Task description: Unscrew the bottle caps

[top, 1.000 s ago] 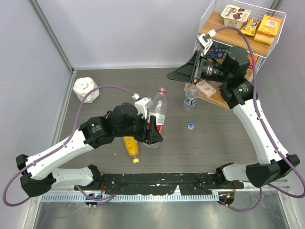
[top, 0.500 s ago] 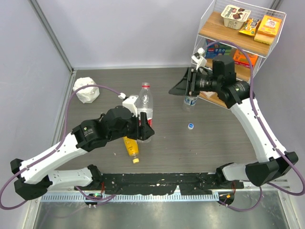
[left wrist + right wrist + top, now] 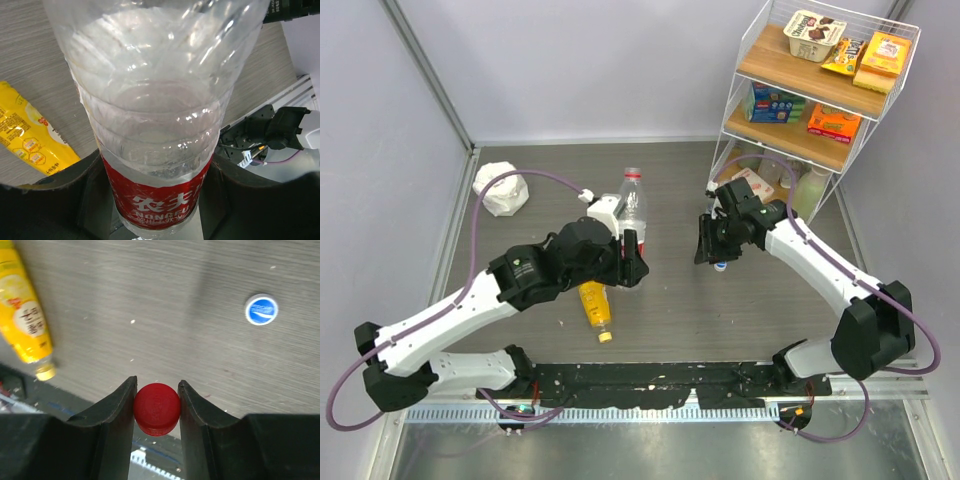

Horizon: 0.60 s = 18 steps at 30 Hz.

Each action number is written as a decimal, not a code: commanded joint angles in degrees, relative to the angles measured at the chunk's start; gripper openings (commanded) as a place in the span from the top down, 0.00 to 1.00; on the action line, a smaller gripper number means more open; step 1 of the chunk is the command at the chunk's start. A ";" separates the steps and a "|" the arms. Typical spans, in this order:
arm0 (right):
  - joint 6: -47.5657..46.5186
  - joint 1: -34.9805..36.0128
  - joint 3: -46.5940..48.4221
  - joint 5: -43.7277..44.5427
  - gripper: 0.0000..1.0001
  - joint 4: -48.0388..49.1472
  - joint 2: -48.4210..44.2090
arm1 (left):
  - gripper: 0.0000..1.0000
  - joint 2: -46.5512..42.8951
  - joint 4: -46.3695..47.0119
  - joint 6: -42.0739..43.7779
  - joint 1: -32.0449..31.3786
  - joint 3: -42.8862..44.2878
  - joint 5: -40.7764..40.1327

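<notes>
From above, the left gripper point(image 3: 628, 262) clamps the upright tall bottle point(image 3: 631, 205). Right of it the right gripper point(image 3: 708, 246) hangs by a loose blue cap point(image 3: 720, 266), and on its near side lies the yellow bottle point(image 3: 594, 304), capped. Left wrist: jaws press both sides of the tall bottle. Right wrist: jaws pinch the red cap point(image 3: 157, 409), and the yellow and blue ones are still in view.

Illumination is bright, even and diffuse; shadows on the worktop point(image 3: 720, 320) are soft and faint. Specular glare covers the clear bottle point(image 3: 160, 100) in the left wrist view. The red cap point(image 3: 156, 408) renders sharp.
</notes>
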 commanded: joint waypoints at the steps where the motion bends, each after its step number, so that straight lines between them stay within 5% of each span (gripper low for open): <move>1: 0.51 -0.03 -3.30 10.29 0.78 7.55 -2.79 | 0.77 1.22 4.41 2.71 -0.24 0.92 0.03; 18: 1.74 -0.03 -5.60 10.55 0.32 11.87 -4.29 | 0.74 6.76 9.78 4.29 -0.15 1.71 4.42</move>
